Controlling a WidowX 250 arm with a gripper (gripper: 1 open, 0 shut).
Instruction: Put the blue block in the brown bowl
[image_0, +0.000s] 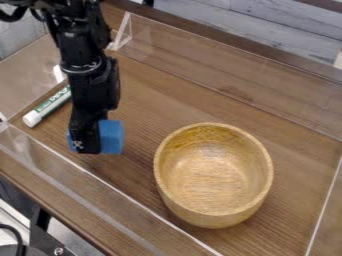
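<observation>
At the lower left corner of the frame, part of a black cable (11, 240) is seen. In the left part, above it, a green-and-white marker (48, 105) is laid at a slant on the wooden tabletop (187, 85), just beside the robot arm. The black arm (83, 55) is extended down from the upper left edge, and at its lower end, left of the centre, the pincer (91, 143) is seen clamped on the blue block (110, 137). The right side of the block is left exposed, while its left side is partly covered by the dark fingers. The block is not touched by the surface beneath. Right of the centre, in the lower half, the brown bowl (214, 175) is set upright, well apart from the block, with its hollow inside shown and nothing held in it.
</observation>
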